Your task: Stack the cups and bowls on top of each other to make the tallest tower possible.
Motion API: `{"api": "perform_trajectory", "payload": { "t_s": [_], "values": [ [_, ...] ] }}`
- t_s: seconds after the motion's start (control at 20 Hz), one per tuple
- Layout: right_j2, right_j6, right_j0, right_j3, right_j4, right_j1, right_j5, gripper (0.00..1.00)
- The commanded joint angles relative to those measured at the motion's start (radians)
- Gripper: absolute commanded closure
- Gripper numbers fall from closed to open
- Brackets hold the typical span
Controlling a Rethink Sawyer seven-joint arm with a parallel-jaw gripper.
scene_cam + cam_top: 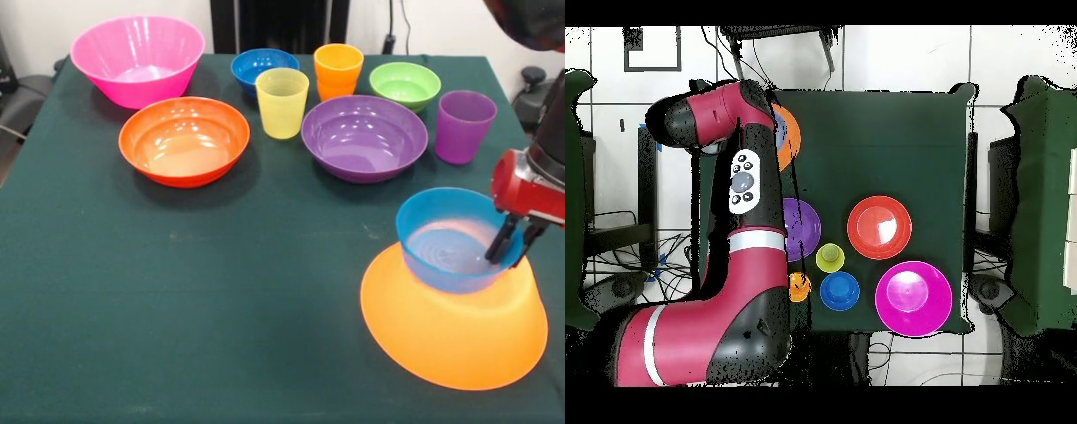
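Gripping the rim of the light blue bowl, the gripper has its black fingers astride the wall, apparently one inside and one outside. That bowl sits upright on the upturned yellow-orange bowl (near edge of the bench). Behind stand the purple bowl, orange-red bowl and yellow cup.

Near-left and centre of the green table are lying bare, giving open passage. The far half is crowded: pink bowl, orange-red bowl, yellow cup, purple bowl and purple cup are standing close together, leaving narrow gaps. The near-right corner is being blocked by the inverted yellow-orange bowl carrying the light blue bowl.
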Motion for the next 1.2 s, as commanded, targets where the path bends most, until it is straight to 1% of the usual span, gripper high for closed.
{"api": "perform_trajectory", "payload": {
  "t_s": [0.05, 0.35, 0.5, 0.7, 0.75, 0.9, 1.0, 1.2],
  "values": [
    [0.039, 0.217, 0.04, -0.005, 0.036, 0.056, -0.001, 1.0],
    [0.031, 0.211, 0.046, -0.019, 0.066, 0.074, -0.003, 1.0],
    [0.017, 0.222, 0.054, -0.026, 0.07, 0.082, -0.012, 1.0],
    [-0.001, 0.203, 0.058, -0.027, 0.068, 0.09, -0.034, 1.0],
    [-0.009, 0.191, 0.06, -0.028, 0.073, 0.092, -0.041, 0.0],
    [-0.022, 0.208, 0.066, -0.037, 0.071, 0.096, -0.03, 0.0],
    [-0.019, 0.22, 0.065, -0.042, 0.09, 0.096, -0.005, 0.0],
    [-0.022, 0.186, 0.064, -0.038, 0.108, 0.069, 0.03, 0.0]
  ]
}}
